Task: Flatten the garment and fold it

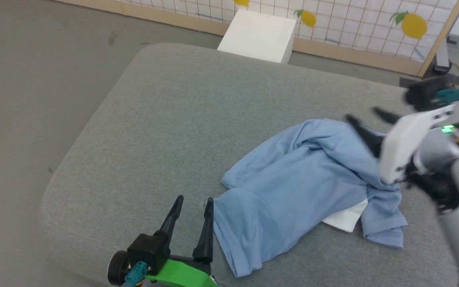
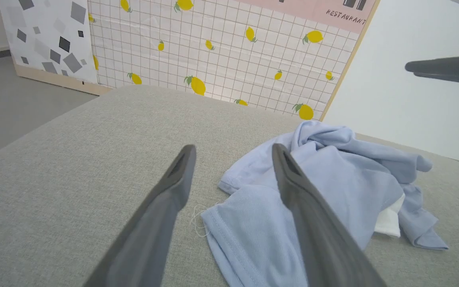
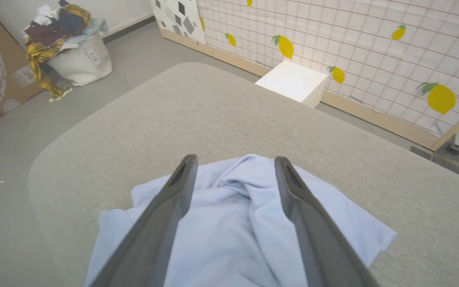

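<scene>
A light blue short-sleeved T-shirt of soft fabric (image 1: 301, 175) lies crumpled on the right half of a broad grey upholstered seat (image 1: 165, 111), bunched into folds at its far side and lying smoother toward the near edge. A white fabric part (image 1: 345, 218) pokes out from under its right side. In the left wrist view the T-shirt (image 2: 333, 171) shows a stitched hem at the front, with a loose white thread (image 2: 197, 223) on the seat beside it.

The left gripper (image 1: 195, 198) hovers above the near edge of the seat, its two dark fingers spread apart and holding nothing. Its inner finger appears just beside the T-shirt's left hem but is above it, not touching. The right gripper (image 1: 361, 113) is over the far right of the T-shirt, jaws wide and empty. In the right wrist view the right gripper (image 3: 235, 157) frames a raised ridge of the blue cloth (image 3: 229, 223).

Beyond the seat a white box (image 1: 259, 36) stands on the floor against a grid-patterned screen printed with lemons (image 1: 373, 24)
</scene>
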